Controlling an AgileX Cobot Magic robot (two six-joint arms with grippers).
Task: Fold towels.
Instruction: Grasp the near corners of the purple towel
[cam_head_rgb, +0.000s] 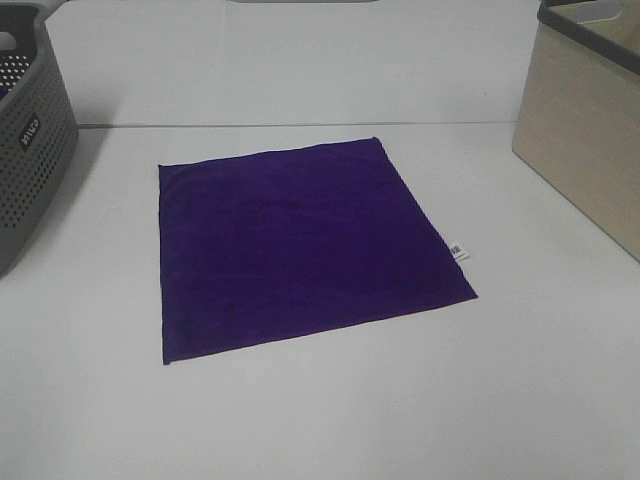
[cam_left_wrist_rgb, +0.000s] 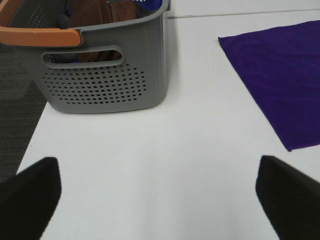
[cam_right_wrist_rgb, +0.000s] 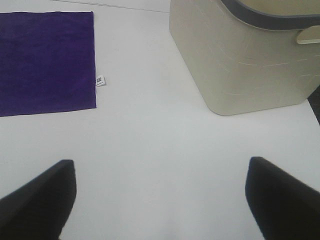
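A deep purple square towel (cam_head_rgb: 300, 245) lies spread flat on the white table, with a small white tag (cam_head_rgb: 458, 251) on its right edge. It also shows in the left wrist view (cam_left_wrist_rgb: 282, 75) and in the right wrist view (cam_right_wrist_rgb: 45, 60), where the tag (cam_right_wrist_rgb: 100, 80) is visible. My left gripper (cam_left_wrist_rgb: 160, 200) is open and empty above bare table, left of the towel. My right gripper (cam_right_wrist_rgb: 160, 200) is open and empty above bare table, right of the towel. Neither gripper shows in the exterior high view.
A grey perforated basket (cam_head_rgb: 25, 140) stands at the left; the left wrist view (cam_left_wrist_rgb: 110, 75) shows its grey handle and cloths inside. A beige bin (cam_head_rgb: 585, 130) with a dark rim stands at the right, also in the right wrist view (cam_right_wrist_rgb: 245, 60).
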